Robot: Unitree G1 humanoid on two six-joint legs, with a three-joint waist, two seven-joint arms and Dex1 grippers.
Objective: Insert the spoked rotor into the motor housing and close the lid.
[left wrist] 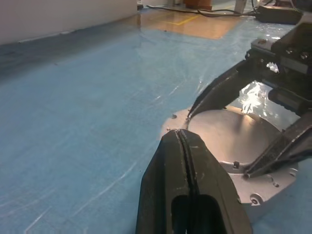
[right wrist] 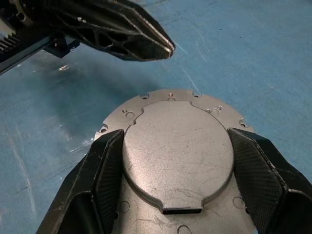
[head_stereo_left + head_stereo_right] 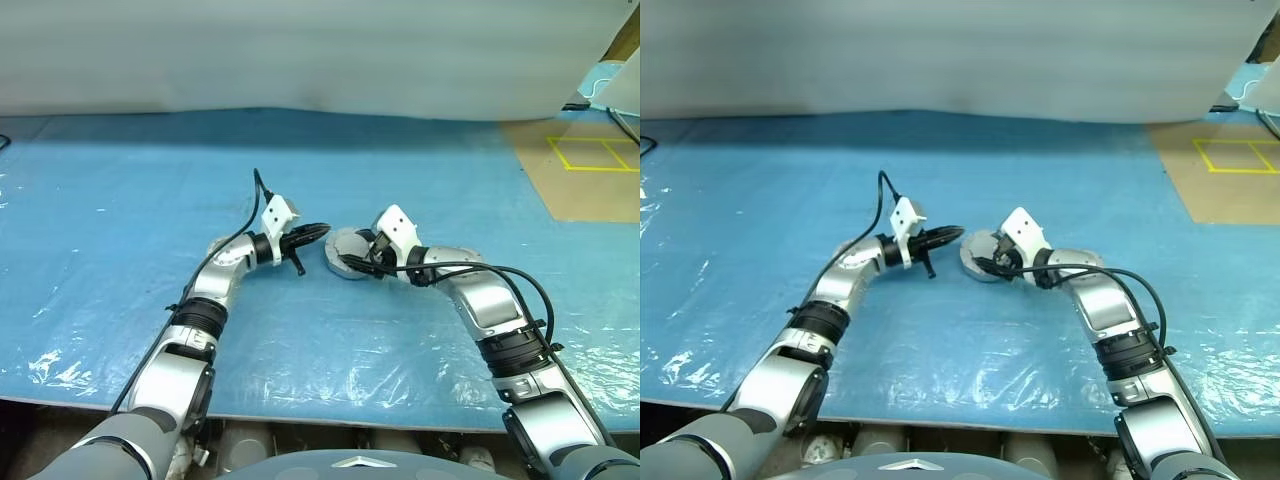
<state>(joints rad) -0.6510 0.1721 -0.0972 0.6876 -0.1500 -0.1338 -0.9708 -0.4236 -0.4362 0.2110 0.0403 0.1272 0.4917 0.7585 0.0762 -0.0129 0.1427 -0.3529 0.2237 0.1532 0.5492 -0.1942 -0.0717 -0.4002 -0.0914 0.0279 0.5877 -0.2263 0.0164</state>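
Observation:
The motor housing (image 3: 336, 246) lies flat on the blue sheet, a round grey metal piece with a flanged rim (image 2: 170, 95) and a raised grey lid (image 2: 175, 151) seated on top. My right gripper (image 2: 175, 134) reaches in from the right, its two black fingers (image 2: 105, 165) pressed against opposite sides of the raised lid part. My left gripper (image 3: 322, 231) is shut and holds nothing. It hovers level just left of the housing, with its tips (image 1: 179, 132) pointing at the rim. The spoked rotor is hidden.
A wrinkled blue plastic sheet (image 3: 120, 220) covers the whole table. A tan board with yellow tape lines (image 3: 590, 160) lies at the back right. A pale wall (image 3: 300, 50) closes the far side. The table's front edge (image 3: 300, 415) runs just before me.

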